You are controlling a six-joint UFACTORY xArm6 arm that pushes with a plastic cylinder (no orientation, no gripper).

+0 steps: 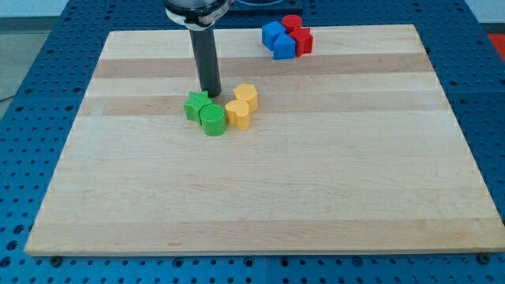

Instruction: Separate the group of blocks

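Observation:
A group of blocks sits left of the board's middle: a green star (pixel 196 104), a green cylinder (pixel 212 120), a yellow heart (pixel 238 114) and a yellow hexagon-like block (pixel 247 96), all touching or nearly so. My tip (pixel 213 95) stands just above the group, touching the green star's upper right edge, left of the yellow hexagon-like block. A second cluster lies at the view's top: two blue blocks (pixel 278 39), a red cylinder (pixel 293 23) and a red block (pixel 303 42), packed together.
The wooden board (pixel 260 197) lies on a blue perforated table (pixel 24 118). The rod's mount (pixel 197 9) shows at the view's top edge.

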